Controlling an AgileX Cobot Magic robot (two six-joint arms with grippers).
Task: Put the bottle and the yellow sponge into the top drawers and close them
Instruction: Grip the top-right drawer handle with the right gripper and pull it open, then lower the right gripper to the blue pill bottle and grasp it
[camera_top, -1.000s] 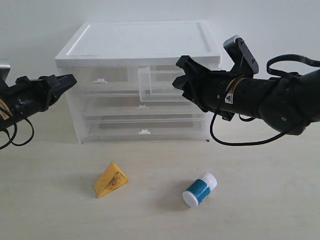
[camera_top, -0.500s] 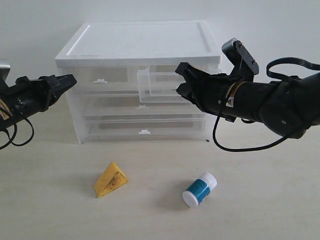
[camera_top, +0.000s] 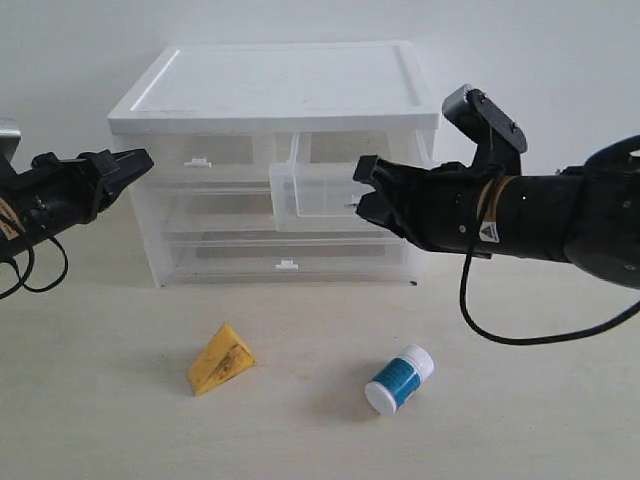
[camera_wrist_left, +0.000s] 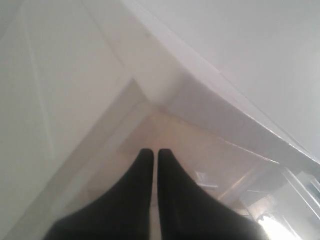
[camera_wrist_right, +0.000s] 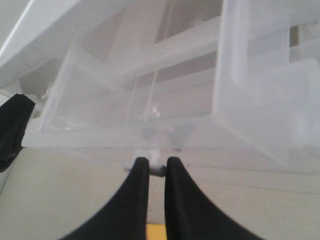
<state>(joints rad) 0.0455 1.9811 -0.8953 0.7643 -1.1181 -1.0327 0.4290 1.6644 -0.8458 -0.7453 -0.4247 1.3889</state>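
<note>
On the table ahead of the white cabinet: yellow sponge to the left, resting on a flat face, and bottle to the right, lying on its side, well apart from each other and from the drawers. Neither one held. Up in the cabinet's top row, top right drawer standing partly out of its slot, clear-walled. At that drawer's front, right gripper, fingers pinched tight on the small white handle tab, caught between the two black tips in the right wrist view. Beside it, flush with the cabinet front, top left drawer. Off to the cabinet's left, level with the top row, left gripper, touching nothing, fingers pressed together with only a thin slit between them and gripping nothing
</note>
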